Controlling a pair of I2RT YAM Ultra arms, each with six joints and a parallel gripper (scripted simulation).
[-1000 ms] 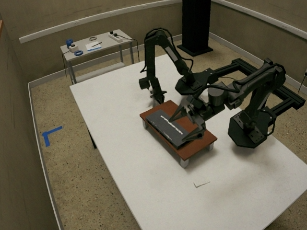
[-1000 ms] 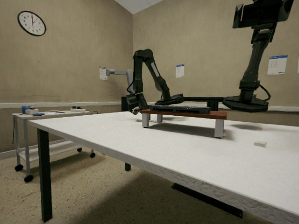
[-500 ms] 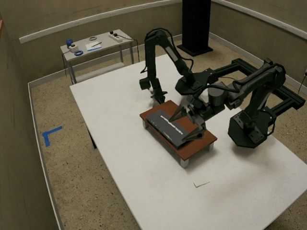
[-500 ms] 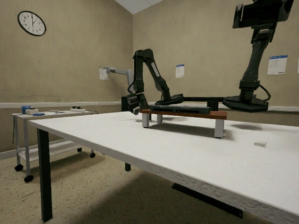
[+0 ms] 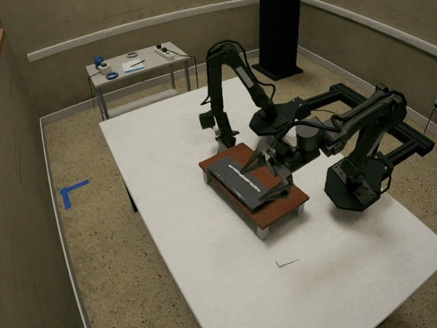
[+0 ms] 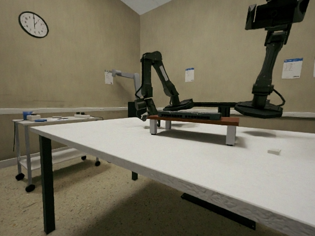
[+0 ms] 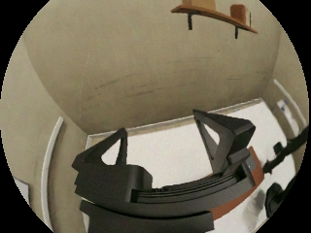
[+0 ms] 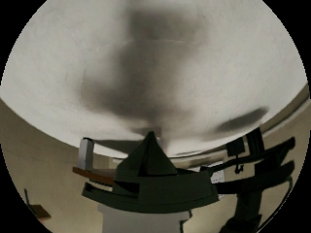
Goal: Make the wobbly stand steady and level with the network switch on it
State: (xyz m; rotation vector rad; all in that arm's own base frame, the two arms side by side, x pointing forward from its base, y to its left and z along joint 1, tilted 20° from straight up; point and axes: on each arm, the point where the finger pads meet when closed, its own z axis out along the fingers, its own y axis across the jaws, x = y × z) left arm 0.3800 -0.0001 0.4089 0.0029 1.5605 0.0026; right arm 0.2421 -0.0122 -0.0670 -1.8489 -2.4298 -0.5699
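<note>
White table (image 5: pixel 169 197) (image 6: pixel 177 157) (image 7: pixel 160 152) (image 8: pixel 233 53) bears 1 stand (image 5: pixel 282 208) (image 6: pixel 230 121) (image 7: pixel 233 209) (image 8: pixel 92 175) carrying 1 switch (image 5: pixel 229 180) (image 6: pixel 189 115).

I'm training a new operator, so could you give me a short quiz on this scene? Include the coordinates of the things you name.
1. Which is open: the left pincer (image 5: pixel 251 186) (image 7: pixel 157 122) or the right pincer (image 5: pixel 231 145) (image 6: pixel 159 124) (image 8: pixel 152 134)?
2. True or false: the switch (image 5: pixel 237 183) (image 6: pixel 188 115) lies on top of the stand (image 5: pixel 243 152) (image 6: pixel 230 121) (image 7: pixel 237 204) (image 8: pixel 92 175).
3. Where is the wedge (image 5: pixel 287 261) (image 6: pixel 273 151) that is in plain sight?
A) Under a leg of the stand
B) On the table, apart from the stand
C) On the switch

Key: 1. The left pincer; 2. True; 3. B
</note>
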